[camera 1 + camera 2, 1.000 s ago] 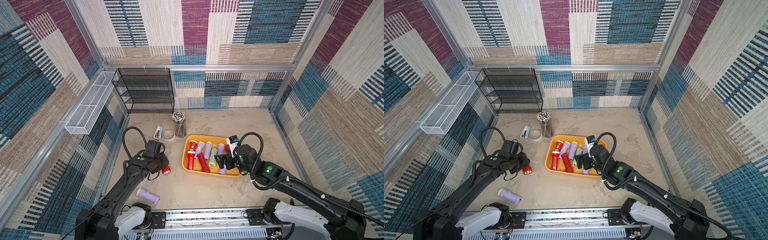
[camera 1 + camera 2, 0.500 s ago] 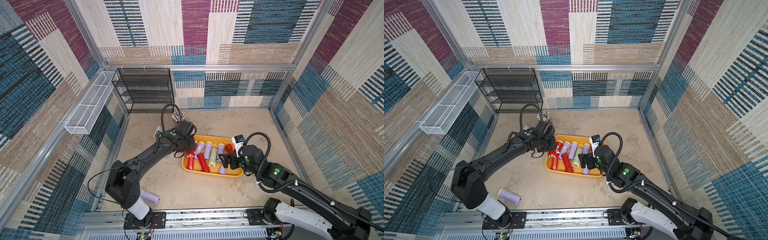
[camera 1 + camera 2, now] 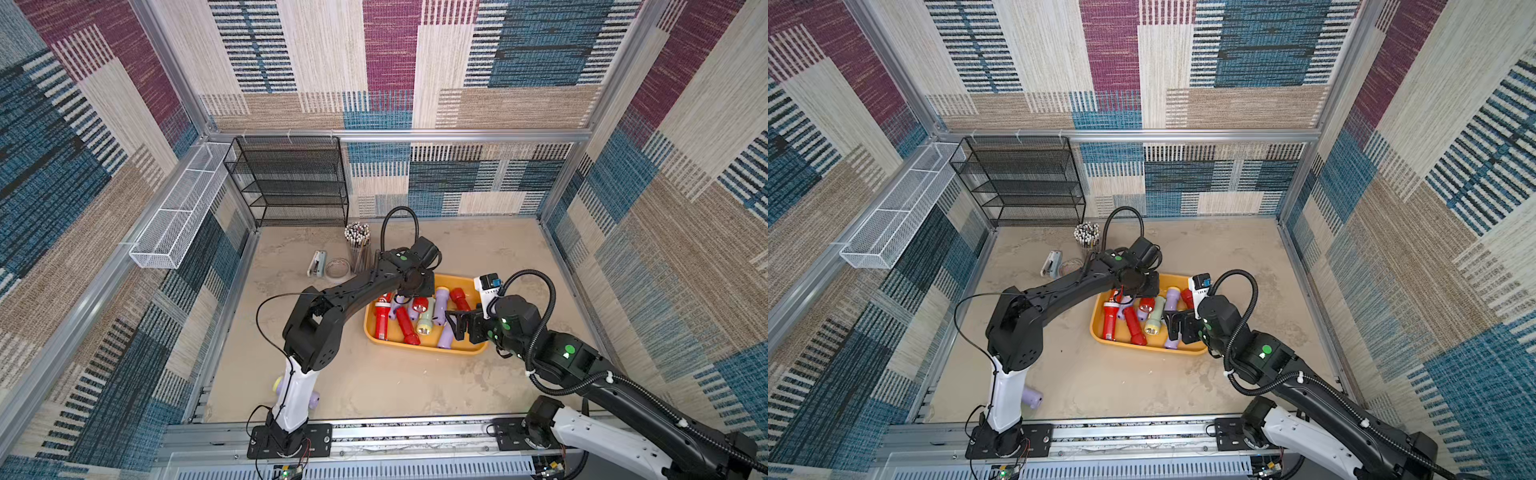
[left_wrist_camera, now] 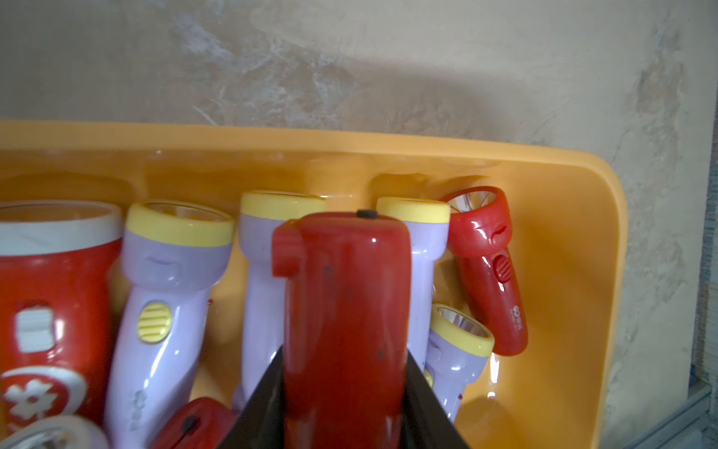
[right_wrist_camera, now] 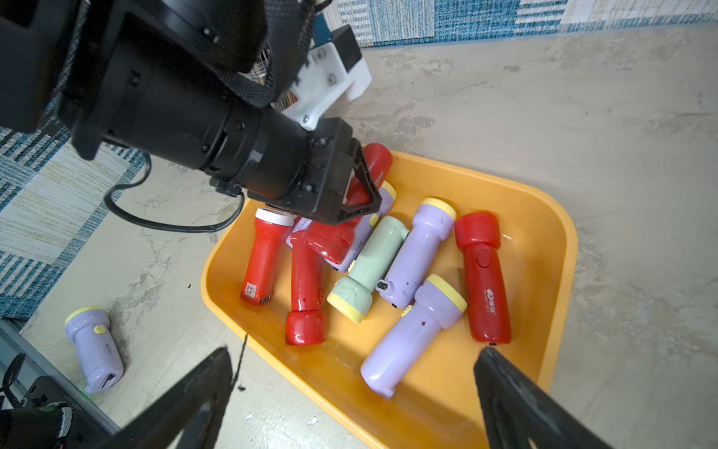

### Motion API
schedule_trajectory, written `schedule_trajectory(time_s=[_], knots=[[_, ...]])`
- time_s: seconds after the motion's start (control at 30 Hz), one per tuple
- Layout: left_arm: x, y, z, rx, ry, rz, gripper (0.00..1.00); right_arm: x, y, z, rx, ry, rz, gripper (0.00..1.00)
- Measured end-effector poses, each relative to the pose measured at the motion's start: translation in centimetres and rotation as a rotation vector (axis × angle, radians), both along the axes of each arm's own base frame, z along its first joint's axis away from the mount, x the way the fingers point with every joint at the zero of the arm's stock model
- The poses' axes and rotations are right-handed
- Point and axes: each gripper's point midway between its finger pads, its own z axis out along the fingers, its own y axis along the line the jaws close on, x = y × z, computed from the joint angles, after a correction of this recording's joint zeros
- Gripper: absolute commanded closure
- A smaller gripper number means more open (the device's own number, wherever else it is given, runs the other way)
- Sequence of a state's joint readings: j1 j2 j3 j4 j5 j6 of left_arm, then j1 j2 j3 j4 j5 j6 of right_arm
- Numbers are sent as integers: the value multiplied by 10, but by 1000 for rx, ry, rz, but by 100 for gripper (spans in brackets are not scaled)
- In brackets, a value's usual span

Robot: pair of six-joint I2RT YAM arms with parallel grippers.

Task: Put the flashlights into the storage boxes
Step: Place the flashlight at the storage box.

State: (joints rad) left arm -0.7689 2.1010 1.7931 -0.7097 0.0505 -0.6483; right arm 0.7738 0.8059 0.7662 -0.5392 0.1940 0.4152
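The yellow-orange storage box (image 3: 419, 347) (image 3: 1140, 347) holds several red and lavender flashlights and one pale green flashlight (image 5: 369, 264). My left gripper (image 3: 415, 293) (image 4: 344, 408) is shut on a red flashlight (image 4: 345, 303) (image 5: 332, 241) and holds it just above the pile near the middle of the box's far side, as both top views show. My right gripper (image 3: 459, 328) (image 5: 355, 352) hangs open over the box's near right end with nothing between its fingers. One lavender flashlight (image 3: 1032, 397) (image 5: 95, 350) lies on the floor by the left arm's base.
A cup of pencils (image 3: 357, 249), a stapler (image 3: 316, 264) and a small clear dish (image 3: 337, 268) stand just behind the box's left end. A black mesh rack (image 3: 291, 183) stands in the back left corner, and a white wire basket (image 3: 178, 216) hangs on the left wall.
My left arm has swung from the near-left floor across to the box, carrying the red flashlight. My right gripper has stayed open and shifted slightly right.
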Motion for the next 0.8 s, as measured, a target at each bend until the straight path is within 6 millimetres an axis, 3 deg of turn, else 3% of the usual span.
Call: schedule_trajectory(time_s=[0.23, 0.4, 0.5, 0.8], knots=[[-4, -3, -20, 38, 45, -29, 72, 0, 0, -7, -14, 14, 0, 0], [-7, -1, -29, 61, 64, -41, 62, 1, 1, -10, -22, 22, 0, 0], [-8, 0, -31, 71, 69, -50, 55, 1, 1, -11, -24, 24, 0, 0], [-5, 0, -24, 74, 52, -51, 49, 1, 1, -14, -28, 27, 0, 0]])
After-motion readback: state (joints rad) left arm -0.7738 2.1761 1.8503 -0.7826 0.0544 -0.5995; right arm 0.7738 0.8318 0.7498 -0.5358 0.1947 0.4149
